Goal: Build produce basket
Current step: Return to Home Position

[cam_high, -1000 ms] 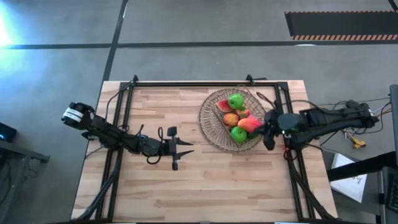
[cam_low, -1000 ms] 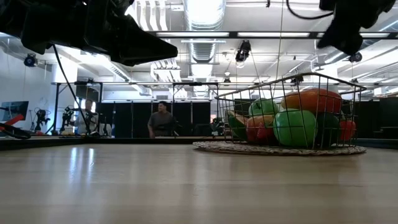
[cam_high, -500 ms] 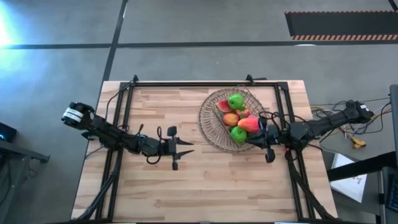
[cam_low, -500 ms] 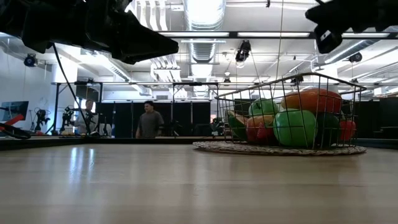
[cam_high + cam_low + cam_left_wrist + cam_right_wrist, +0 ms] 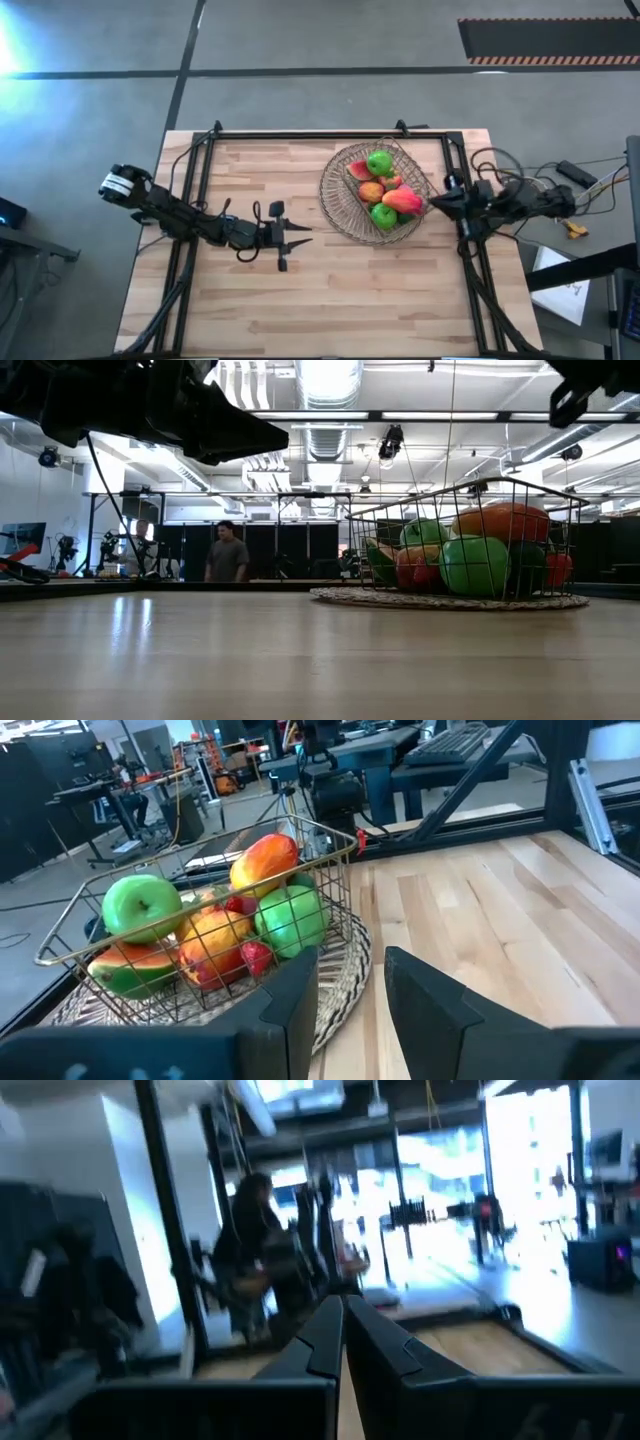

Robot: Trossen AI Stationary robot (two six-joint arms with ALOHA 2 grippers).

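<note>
The wire basket (image 5: 410, 170) stands on a round woven mat (image 5: 335, 215) at the table's far right. It holds the produce: two green apples (image 5: 380, 162) (image 5: 383, 214), a red slice (image 5: 358, 172), an orange piece (image 5: 371, 192) and a red-orange mango (image 5: 403, 200). My right gripper (image 5: 430, 204) is just right of the basket, level, shut and empty (image 5: 341, 1335). My left gripper (image 5: 305, 238) hangs over the table's middle and points at the basket (image 5: 330, 850). Its fingers are open, with nothing between them (image 5: 350, 995).
Black frame rails (image 5: 200, 170) run along the table's left, far and right sides. Bare wood (image 5: 330, 300) lies between my left gripper and the near edge. A person (image 5: 227, 560) walks in the room beyond the table.
My right gripper has drawn back from over the basket's near right part toward the table's right edge. It has tipped up from pointing down to about level and has stayed shut. The basket and produce have not moved. The person behind has walked leftward.
</note>
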